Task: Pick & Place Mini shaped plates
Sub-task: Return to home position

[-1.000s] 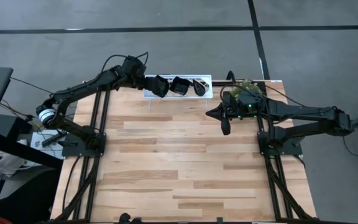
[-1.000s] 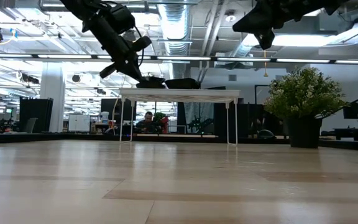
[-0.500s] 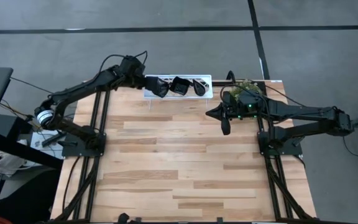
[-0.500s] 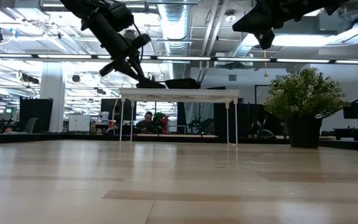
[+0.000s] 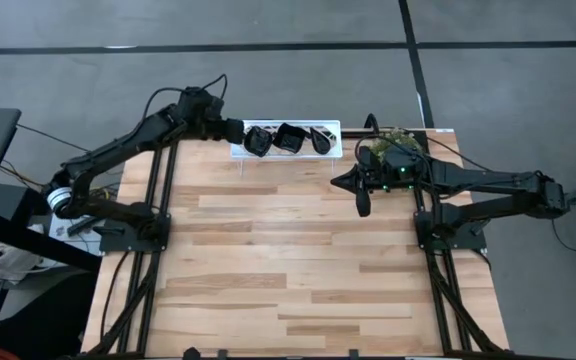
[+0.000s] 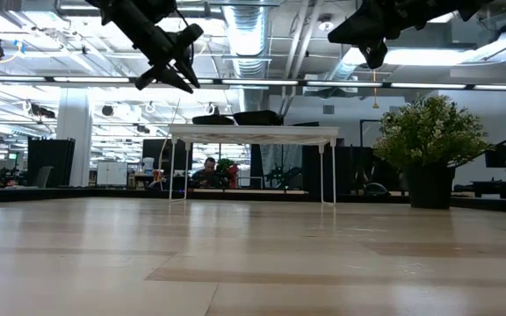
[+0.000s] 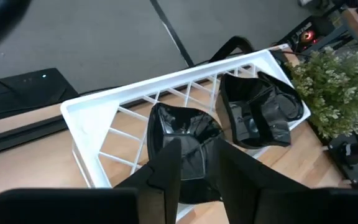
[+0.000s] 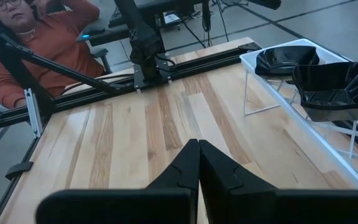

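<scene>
A white lattice tray [image 5: 286,138] stands on thin legs at the table's far edge. Three glossy black mini shaped plates lie on it: a wavy-edged one [image 7: 182,127] at its left end, one in the middle [image 5: 288,137] and one at the right [image 5: 320,138]. My left gripper [image 5: 235,130] hangs open above the tray's left end, clear of the plates, as the low view shows [image 6: 181,72]. My right gripper [image 5: 361,197] waits shut above the table's far right [image 8: 197,163].
A potted plant [image 5: 393,140] stands at the far right corner beside the tray. A person in an orange top [image 8: 39,43] sits beyond the table's left side. Bare wooden table [image 5: 288,260] stretches toward the near edge.
My left gripper has opened and let go of the wavy-edged plate at the tray's left end. It has then risen. The plate stays lying on the tray.
</scene>
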Controlling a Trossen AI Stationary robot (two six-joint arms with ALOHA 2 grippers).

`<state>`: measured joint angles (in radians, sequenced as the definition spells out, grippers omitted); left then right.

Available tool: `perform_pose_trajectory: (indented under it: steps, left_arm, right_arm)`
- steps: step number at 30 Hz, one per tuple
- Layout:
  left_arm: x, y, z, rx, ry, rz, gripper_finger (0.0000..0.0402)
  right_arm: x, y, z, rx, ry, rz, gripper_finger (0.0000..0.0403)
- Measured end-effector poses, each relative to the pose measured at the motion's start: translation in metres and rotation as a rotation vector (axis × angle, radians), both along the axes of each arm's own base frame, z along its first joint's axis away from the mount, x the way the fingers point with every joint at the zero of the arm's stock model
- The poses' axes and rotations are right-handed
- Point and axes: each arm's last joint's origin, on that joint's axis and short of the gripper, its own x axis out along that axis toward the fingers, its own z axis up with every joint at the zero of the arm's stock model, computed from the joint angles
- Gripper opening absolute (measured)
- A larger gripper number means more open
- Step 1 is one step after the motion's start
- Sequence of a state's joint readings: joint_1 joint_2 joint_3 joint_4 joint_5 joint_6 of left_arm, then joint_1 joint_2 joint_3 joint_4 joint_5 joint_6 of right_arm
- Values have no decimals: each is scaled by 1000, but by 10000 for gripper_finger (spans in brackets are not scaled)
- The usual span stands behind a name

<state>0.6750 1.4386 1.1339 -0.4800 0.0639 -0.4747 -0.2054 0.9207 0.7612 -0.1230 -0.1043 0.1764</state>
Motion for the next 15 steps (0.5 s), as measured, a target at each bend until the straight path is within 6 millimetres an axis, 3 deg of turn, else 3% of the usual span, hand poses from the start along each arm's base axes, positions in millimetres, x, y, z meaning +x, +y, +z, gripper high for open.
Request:
perform_pose_trajectory:
  steps: [15]
  left_arm:
    - [17,-50,22,148,-17,-262,95]
  right_arm:
    - [-1,0,-3,2,27,-4,0]
